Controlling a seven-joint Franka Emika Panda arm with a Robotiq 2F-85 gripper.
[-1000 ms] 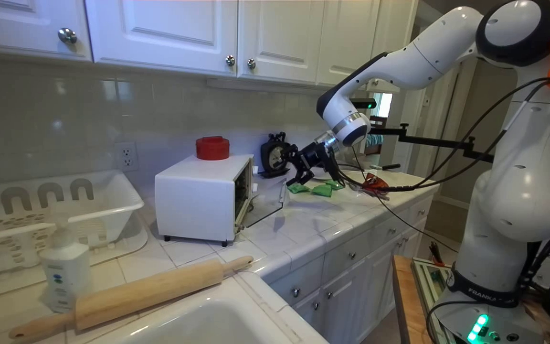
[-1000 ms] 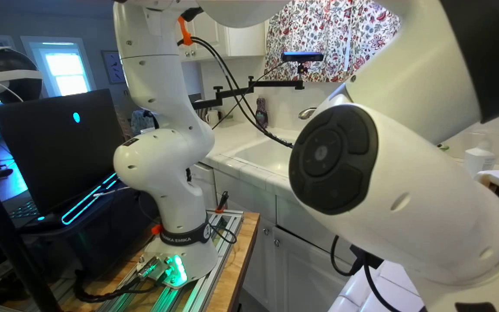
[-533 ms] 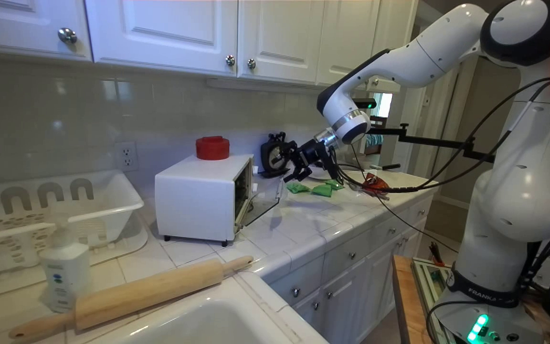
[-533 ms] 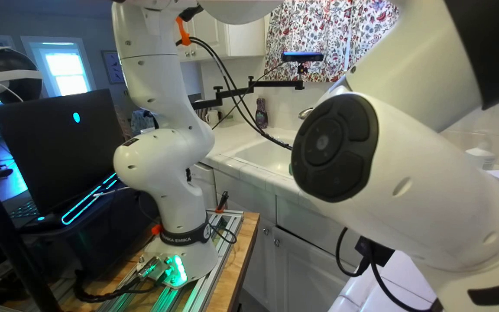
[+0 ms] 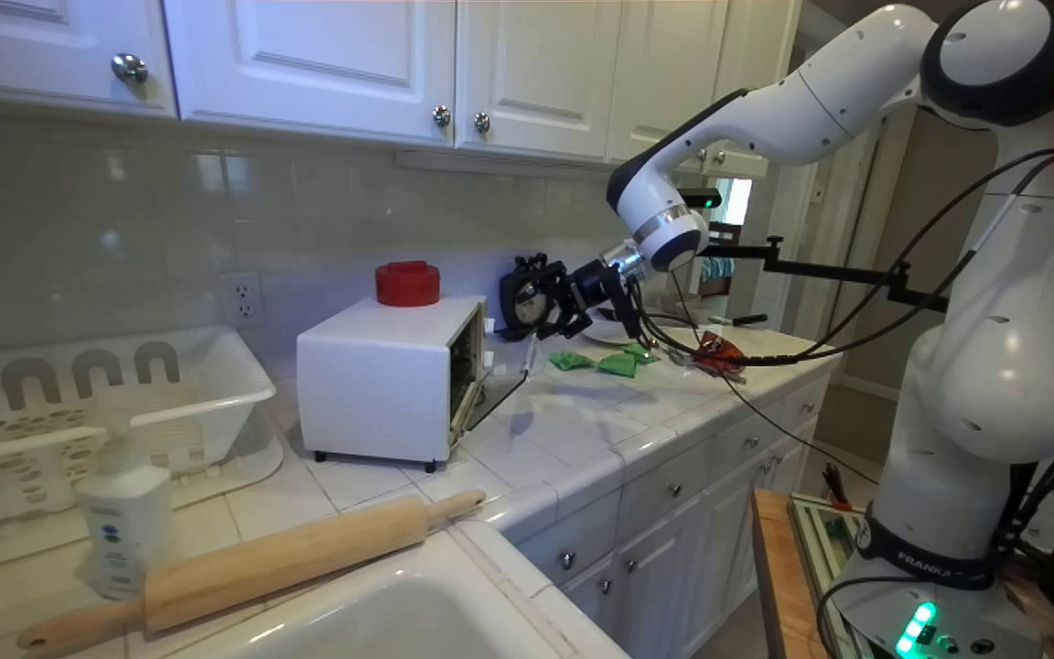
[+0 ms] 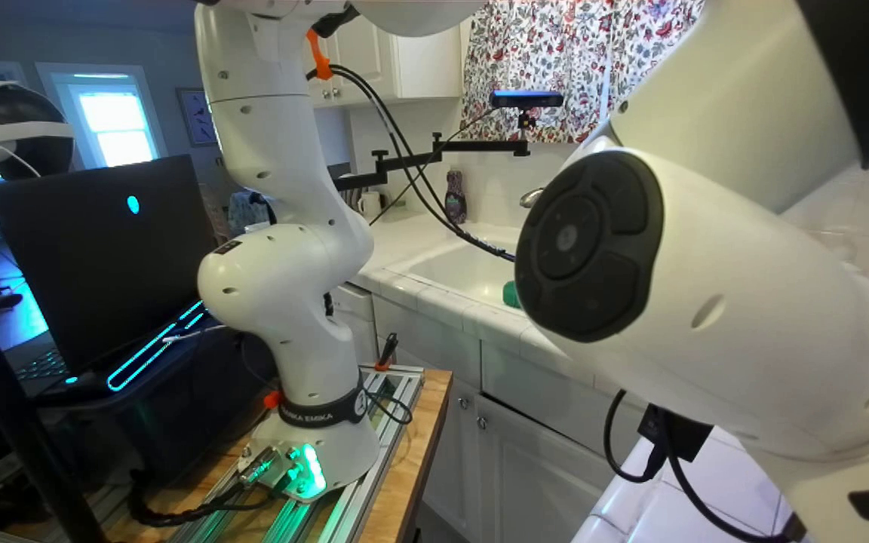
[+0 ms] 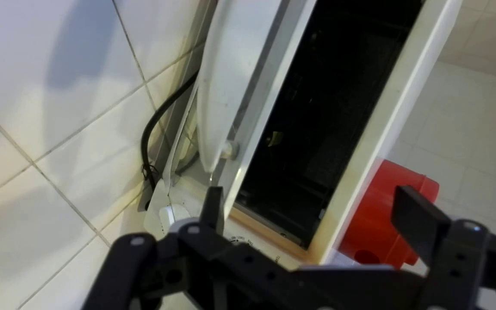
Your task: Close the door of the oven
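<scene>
Both the door [image 5: 501, 386] and the pincer [image 7: 309, 200] sit higher and closer to the oven [image 5: 376, 394] than they do a second earlier. The door's pale outer edge stands further off the desk [image 5: 582, 416] and the panel leans more steeply, yet it remains open, slanting outward and up from the foot of the oven's front. In the wrist view the oven's interior shows dark and uncovered.

The pincer is released: its two black fingers [image 7: 420, 219] are spread wide apart in the wrist view. In an exterior view one of them hangs right by the door's pale edge; I cannot tell whether they touch. The arm [image 5: 765, 128] is shifted as well, and in an exterior view a green item [image 6: 511, 294] at the edge of the sink [image 6: 457, 271], hidden behind the arm a second before, is in sight.

Around them, the rest keeps its place. A red container [image 5: 408, 284] rests on top of the oven. Green packets [image 5: 618, 363] and a red bag [image 5: 719, 352] lie on the desk beyond the door. On the oven's other side stands the white dish rack [image 5: 207, 430], with the rolling pin [image 5: 285, 567] and a white pump bottle [image 5: 124, 522] near it.
</scene>
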